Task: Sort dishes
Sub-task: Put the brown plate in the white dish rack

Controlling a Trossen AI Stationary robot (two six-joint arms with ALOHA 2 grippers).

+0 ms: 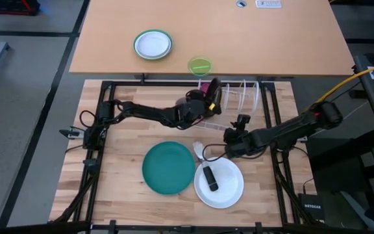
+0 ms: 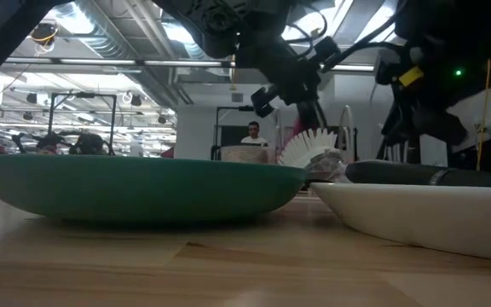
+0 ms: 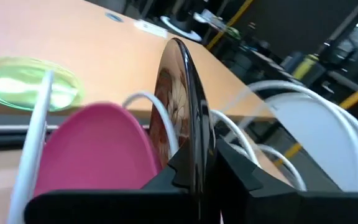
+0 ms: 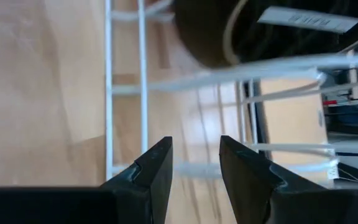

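- We see the left gripper (image 1: 208,97) clamped on the rim of the dark red patterned plate (image 3: 182,118); the left wrist view shows its two dark fingers (image 3: 176,171) pinching that plate edge-on, upright among the wires of the white dish rack (image 1: 239,97).
- That wrist view shows the pink plate (image 3: 101,152) standing in the rack just beside the held plate; from above the gripper hides most of it.
- The left arm reaches from the table's left side across to the rack at the far edge of the wooden table (image 1: 122,188).
- The right gripper (image 4: 194,165) has its fingers apart with nothing between them; its wrist view looks down past them at rack wires and bare wood.
- In the high view the right arm stretches in from the right, its gripper (image 1: 232,140) low, between the rack and the plain white plate (image 1: 229,188).
- A small dark object (image 1: 209,178) lies on the white plate; it is the handle of a dish brush.
- The teal-green plate (image 1: 167,168) lies flat just beside the white one, their rims about touching; the low view shows both (image 2: 135,183) (image 2: 424,213) side on, resting on the wood.
- On the farther table sit a small white plate with a green rim (image 1: 152,44) and a lime-green bowl (image 1: 199,65), the bowl near the rack.
- The low view alone shows a person (image 2: 252,135) in the room far behind.
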